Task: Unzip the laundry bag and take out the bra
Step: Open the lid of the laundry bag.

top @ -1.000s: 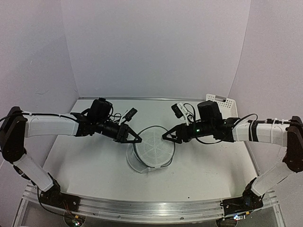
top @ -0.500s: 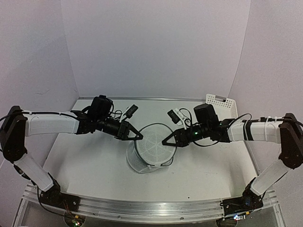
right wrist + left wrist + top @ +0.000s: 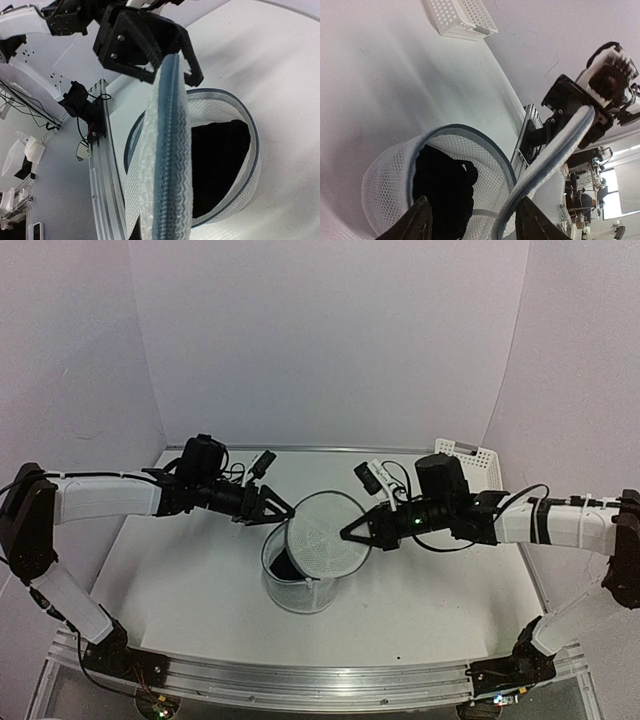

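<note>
Top external view shows the laundry bag (image 3: 300,595) standing upright near the middle of the table (image 3: 180,580). Its round lid (image 3: 322,545) is tilted up on edge, so the mouth gapes on the left side; by my reading the zip is undone around most of the rim. The right gripper (image 3: 350,533) sits at the lid's right edge. In the right wrist view the lid runs edge-on straight down toward its fingers, so I judge it is pinched on that rim, holding the flap clear of the opening. The left gripper (image 3: 283,512) hovers at the far-left lip of the mouth with its jaws spread wide and clamping nothing — placed, I think, to reach down inside. The bra (image 3: 285,567) lies bunched in the bag, dark against the white mesh, with no finger touching it. A white slotted basket (image 3: 468,455) sits well apart at the far right corner, perhaps as a drop spot.
</note>
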`<state>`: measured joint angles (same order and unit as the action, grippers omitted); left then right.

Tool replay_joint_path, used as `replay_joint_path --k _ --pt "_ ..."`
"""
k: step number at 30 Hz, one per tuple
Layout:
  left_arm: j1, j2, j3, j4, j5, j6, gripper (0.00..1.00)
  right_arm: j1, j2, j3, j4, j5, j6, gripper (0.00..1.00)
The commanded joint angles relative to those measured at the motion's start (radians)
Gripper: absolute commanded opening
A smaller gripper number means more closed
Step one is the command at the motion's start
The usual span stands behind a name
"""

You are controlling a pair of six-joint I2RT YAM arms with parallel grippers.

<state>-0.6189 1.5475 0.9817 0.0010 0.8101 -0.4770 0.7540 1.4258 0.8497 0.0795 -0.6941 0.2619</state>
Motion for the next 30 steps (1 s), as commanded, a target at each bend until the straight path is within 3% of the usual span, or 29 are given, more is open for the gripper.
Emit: replay_joint_path --k 1,6,17,23,30 --pt "0.040 -0.041 0.013 0.022 -0.066 -0.019 0.58 0.087 -0.084 -0.020 0.086 0.071 -0.174 0.00" --pt "0.048 -0.048 0.009 -0.085 -0.123 0.006 0.58 0.153 -0.149 -0.099 0.194 0.162 -0.331 0.00" --pt "0.046 -0.099 -0.001 -0.183 -0.082 0.049 0.64 0.304 -0.239 -0.207 0.280 0.373 -0.727 0.00" --pt "0.019 -0.028 0.017 -0.214 -0.052 0.075 0.74 0.397 -0.248 -0.254 0.329 0.510 -0.893 0.00" --pt "-0.019 0.049 0.052 -0.258 -0.109 0.079 0.74 0.543 -0.209 -0.287 0.400 0.777 -1.067 0.00"
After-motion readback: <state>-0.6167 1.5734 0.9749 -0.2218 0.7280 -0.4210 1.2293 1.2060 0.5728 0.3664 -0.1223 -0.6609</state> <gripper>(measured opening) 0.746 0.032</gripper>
